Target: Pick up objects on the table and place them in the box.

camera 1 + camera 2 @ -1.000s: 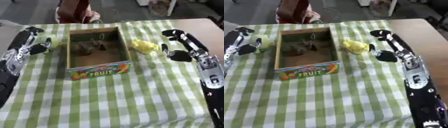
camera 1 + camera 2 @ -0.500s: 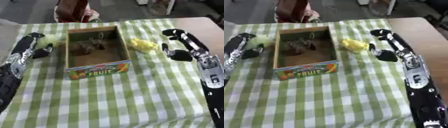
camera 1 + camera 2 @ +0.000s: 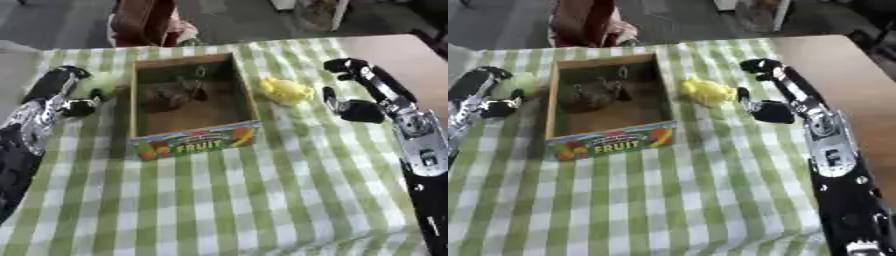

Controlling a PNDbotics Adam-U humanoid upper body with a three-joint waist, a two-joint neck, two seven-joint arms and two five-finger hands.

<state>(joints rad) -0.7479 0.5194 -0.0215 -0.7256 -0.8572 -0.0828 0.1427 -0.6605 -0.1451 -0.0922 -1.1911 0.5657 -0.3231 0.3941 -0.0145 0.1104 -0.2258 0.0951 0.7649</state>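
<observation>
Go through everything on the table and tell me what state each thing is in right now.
Box: upright, open top, brownish items already inside.
Yellow object: on the cloth right of the box, not held.
Pale green object: on the cloth left of the box, between the left hand's fingers.
Left hand: closing on the pale green object.
Right hand: open, beside the yellow object, apart from it.

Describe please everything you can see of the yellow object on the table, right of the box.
The yellow object is small, lumpy and bright yellow, soft-looking; what it is I cannot tell. It lies on the green checked cloth, just off the right wall of the box. The right hand is open beside it, not touching.
</observation>
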